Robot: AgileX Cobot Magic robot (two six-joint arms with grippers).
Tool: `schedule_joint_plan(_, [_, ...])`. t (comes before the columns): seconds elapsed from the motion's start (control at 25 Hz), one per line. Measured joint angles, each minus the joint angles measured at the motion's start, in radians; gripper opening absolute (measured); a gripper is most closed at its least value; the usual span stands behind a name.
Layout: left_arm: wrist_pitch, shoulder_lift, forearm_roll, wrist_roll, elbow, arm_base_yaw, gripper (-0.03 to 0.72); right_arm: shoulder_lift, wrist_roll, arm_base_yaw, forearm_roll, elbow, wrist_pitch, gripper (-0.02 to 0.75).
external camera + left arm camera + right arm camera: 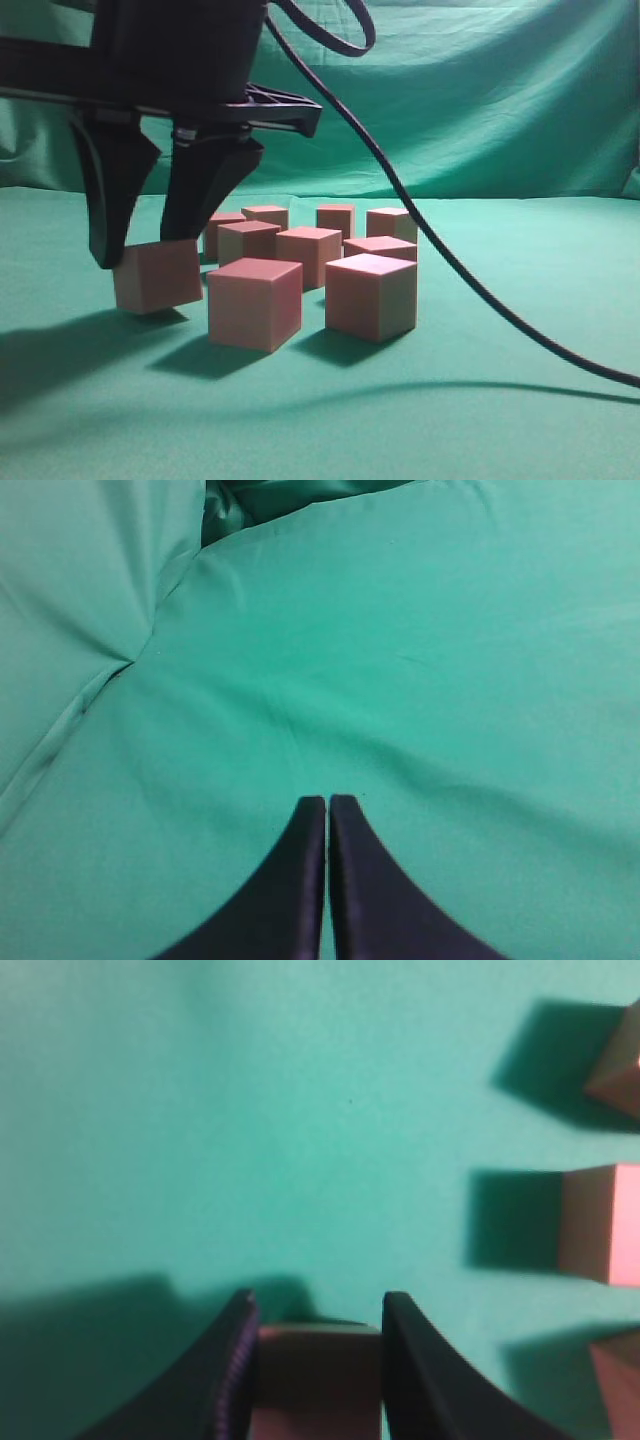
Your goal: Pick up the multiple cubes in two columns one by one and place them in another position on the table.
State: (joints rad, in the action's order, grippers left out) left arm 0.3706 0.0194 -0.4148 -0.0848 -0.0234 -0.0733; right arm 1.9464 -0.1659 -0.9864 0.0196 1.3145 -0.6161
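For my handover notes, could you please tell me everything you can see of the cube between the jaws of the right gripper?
The held cube is a small reddish-pink block with plain matte faces and sharp edges, unmarked. The right gripper clamps it, one black jaw on each opposite side. It sits slightly tilted, its lower edge at or just above the green table; contact is unclear. It is left of the other cubes, touching none, and casts a shadow leftward.

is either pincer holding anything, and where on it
The right pincer holds one cube by two opposite side faces, tilted just above the table. The left pincer holds nothing.
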Motion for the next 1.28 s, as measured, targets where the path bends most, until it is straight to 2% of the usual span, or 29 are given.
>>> schedule_joint_plan(0.44, [0.000, 0.000, 0.000, 0.000, 0.000, 0.000, 0.000, 0.000, -0.004, 0.000, 0.012, 0.000, -0.024, 0.266])
schedule_joint_plan(0.48, [0.000, 0.000, 0.000, 0.000, 0.000, 0.000, 0.000, 0.000, -0.004, 0.000, 0.012, 0.000, -0.024, 0.333])
schedule_joint_plan(0.68, [0.000, 0.000, 0.000, 0.000, 0.000, 0.000, 0.000, 0.000, -0.004, 0.000, -0.001, 0.038, -0.054, 0.538])
schedule_joint_plan(0.72, [0.000, 0.000, 0.000, 0.000, 0.000, 0.000, 0.000, 0.000, -0.004, 0.000, -0.001, 0.064, -0.075, 0.557])
schedule_joint_plan(0.88, [0.000, 0.000, 0.000, 0.000, 0.000, 0.000, 0.000, 0.002, 0.002, 0.000, -0.001, 0.220, -0.227, 0.541])
schedule_joint_plan(0.96, [0.000, 0.000, 0.000, 0.000, 0.000, 0.000, 0.000, 0.005, 0.004, 0.000, -0.003, 0.316, -0.327, 0.456])
schedule_joint_plan(1.16, [0.000, 0.000, 0.000, 0.000, 0.000, 0.000, 0.000, -0.009, 0.009, 0.000, -0.012, 0.542, -0.559, 0.091])
schedule_joint_plan(1.28, [0.000, 0.000, 0.000, 0.000, 0.000, 0.000, 0.000, -0.049, 0.022, 0.000, -0.013, 0.616, -0.615, 0.000])
